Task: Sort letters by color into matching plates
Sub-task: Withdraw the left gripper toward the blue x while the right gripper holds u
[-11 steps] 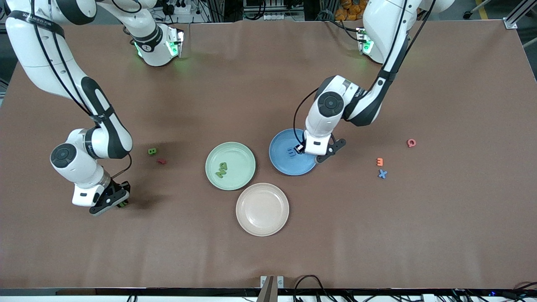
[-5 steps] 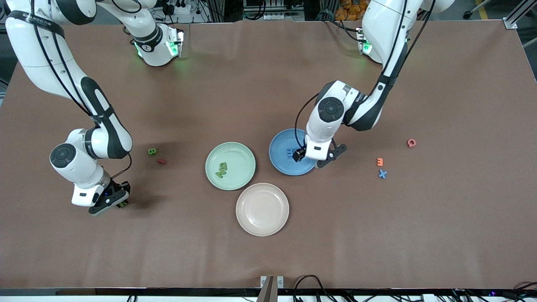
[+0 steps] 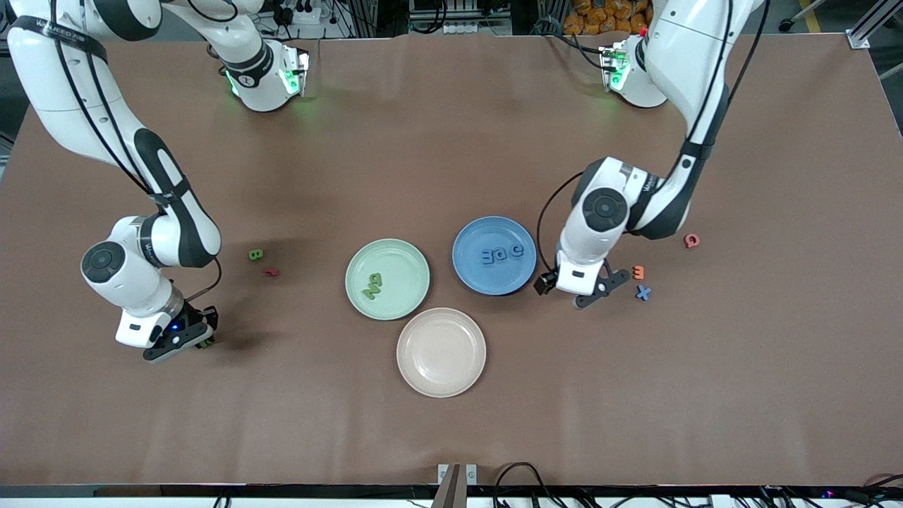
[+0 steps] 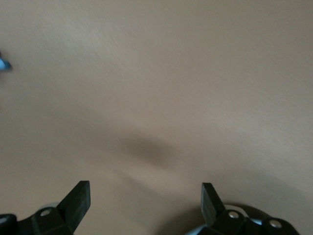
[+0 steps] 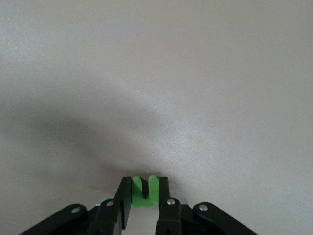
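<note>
I had the blue plate (image 3: 494,255) holding three blue letters (image 3: 501,253) and the mint green plate (image 3: 387,279) holding two green letters (image 3: 372,285), while the beige-pink plate (image 3: 441,352) sat bare, nearest the front camera of the three. So roughly half the sorting looked done to me.

My left gripper (image 3: 573,288) hung with its jaws spread wide and nothing between them, over bare desk (image 3: 451,437) just beside the blue plate's rim, toward the left arm's end. Near it lay an orange letter (image 3: 638,271) and a blue X (image 3: 643,292), and a pink-red letter (image 3: 692,240) a little farther from the camera; all three waited to be sorted.

My right gripper (image 5: 144,196) was pinching a green letter (image 5: 143,191), low over the desk toward the right arm's end, well apart from the plates. That piece, I judged, belonged in the mint green plate. Another green letter (image 3: 256,254) and a dark red letter (image 3: 271,271) lay on the desk between that gripper and the green plate, untouched.

I counted six pieces left: two green, one blue, and three reddish ones, probably for the beige-pink plate.
</note>
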Controlling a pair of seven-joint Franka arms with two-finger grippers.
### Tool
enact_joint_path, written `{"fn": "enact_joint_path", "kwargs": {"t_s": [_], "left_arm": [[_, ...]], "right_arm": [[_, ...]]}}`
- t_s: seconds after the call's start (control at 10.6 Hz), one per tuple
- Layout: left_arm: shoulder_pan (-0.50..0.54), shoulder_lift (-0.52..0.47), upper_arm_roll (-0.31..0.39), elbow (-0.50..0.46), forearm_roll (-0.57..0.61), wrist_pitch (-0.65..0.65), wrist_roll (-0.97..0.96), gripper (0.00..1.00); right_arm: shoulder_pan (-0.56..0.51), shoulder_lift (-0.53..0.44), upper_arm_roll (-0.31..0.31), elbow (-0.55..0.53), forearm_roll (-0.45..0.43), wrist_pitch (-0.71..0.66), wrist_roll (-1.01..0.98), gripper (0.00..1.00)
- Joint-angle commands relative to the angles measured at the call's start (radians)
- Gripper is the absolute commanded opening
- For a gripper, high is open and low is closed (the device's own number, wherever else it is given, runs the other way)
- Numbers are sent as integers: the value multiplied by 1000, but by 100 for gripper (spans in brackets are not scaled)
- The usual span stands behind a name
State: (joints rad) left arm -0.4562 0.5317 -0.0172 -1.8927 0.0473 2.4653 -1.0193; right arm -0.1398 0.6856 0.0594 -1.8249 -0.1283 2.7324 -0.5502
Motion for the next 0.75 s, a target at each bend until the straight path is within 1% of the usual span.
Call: {"fn": "enact_joint_path", "kwargs": {"t_s": [0.0, 0.19, 0.28, 0.47, 0.66], "left_arm": [[101, -41, -6, 3, 23, -80, 218, 100], [155, -53, -6, -5, 23, -95, 293, 100], [186, -56, -6, -25, 23, -95, 317, 100], [233, -50, -6, -29, 25, -94, 363, 100], [275, -53, -4, -64, 23, -91, 512, 100]], "right_arm": [[-12, -40, 20, -2, 16, -62, 65, 22], [-4, -58, 20, -2, 18, -98, 131, 22], [5, -67, 20, -2, 18, -115, 177, 22], [40, -70, 22, -2, 19, -126, 330, 22], [80, -70, 20, -2, 19, -141, 459, 22]]}}
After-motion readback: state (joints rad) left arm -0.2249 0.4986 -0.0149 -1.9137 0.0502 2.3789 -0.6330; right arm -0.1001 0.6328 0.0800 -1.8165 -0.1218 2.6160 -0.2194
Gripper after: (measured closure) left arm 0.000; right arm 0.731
